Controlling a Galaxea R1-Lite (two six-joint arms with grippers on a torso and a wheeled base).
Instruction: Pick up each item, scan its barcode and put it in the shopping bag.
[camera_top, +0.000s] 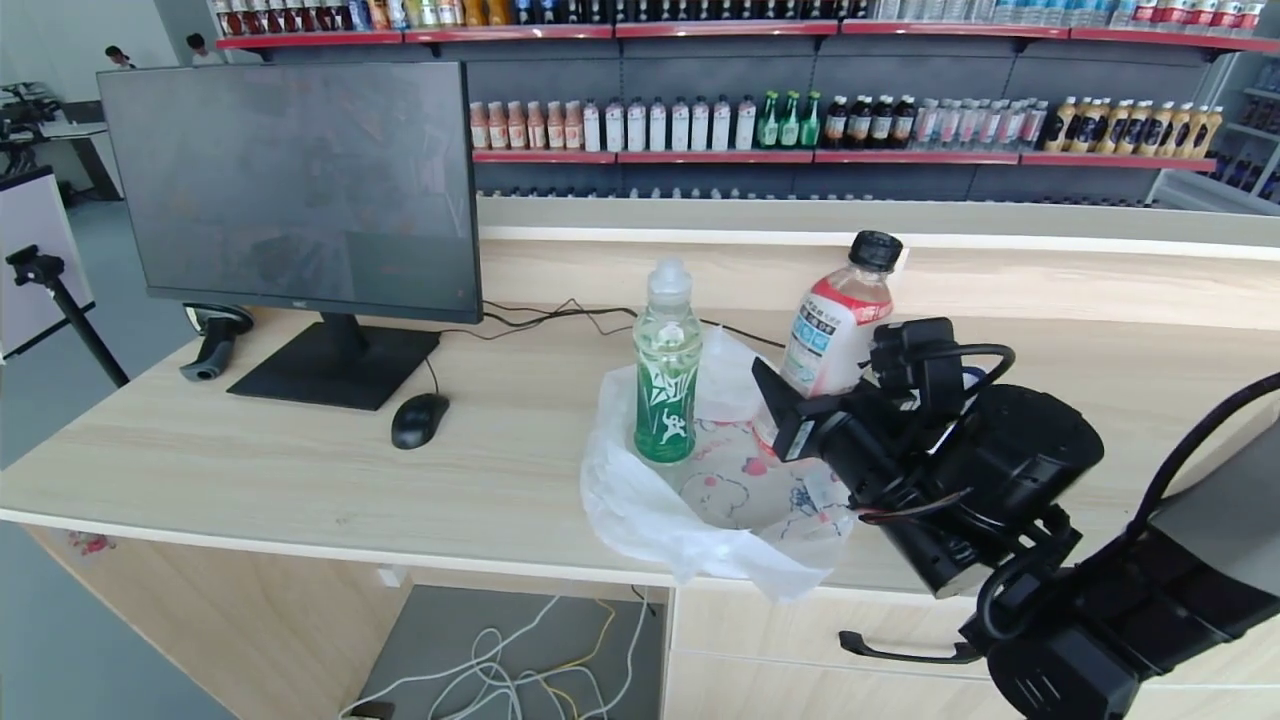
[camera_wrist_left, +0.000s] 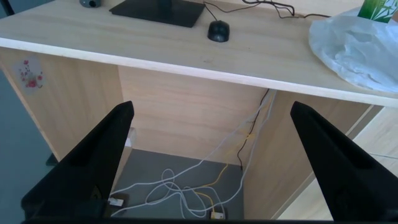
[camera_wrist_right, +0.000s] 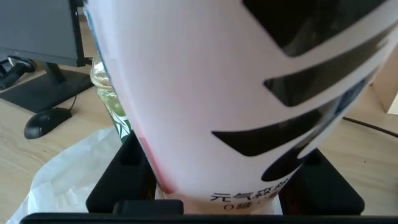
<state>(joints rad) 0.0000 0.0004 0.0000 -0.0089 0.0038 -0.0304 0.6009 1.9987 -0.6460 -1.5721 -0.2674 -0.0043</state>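
While the left pincer (camera_wrist_left: 211, 107) hangs wide apart and empty below the front edge of the surface (camera_wrist_left: 155, 53), facing the open bay with its loose cables, it can lend no support, so everything rests on the other arm. The right pincer (camera_top: 800, 410) is clamped on the lower body of the pink-labelled bottle (camera_top: 838, 330). This bottle leans with its black cap up and to the right, over the right part of the white shopping bag (camera_top: 650, 510). A grip that low on a smooth round bottle could let it pivot or slide, the more so if the arm swings fast.

The bag lies slumped and spread on the surface, one fold drooping over the front edge. Its mouth appears collapsed, though I cannot be sure from here, so a released bottle may land on loose plastic, topple and roll off. Near the held bottle, to its left, the green bottle (camera_top: 667, 385) stands upright on the bag, and a careless sweep could knock it over.

Farther left sits the mouse (camera_top: 419, 420). Beyond it, by the monitor's foot, is the handheld barcode scanner (camera_top: 212, 345), well apart from the held bottle. If this bottle has not yet been scanned, carrying it across risks clipping the green bottle or the monitor (camera_top: 300, 190), and its barcode may face the wrong way.
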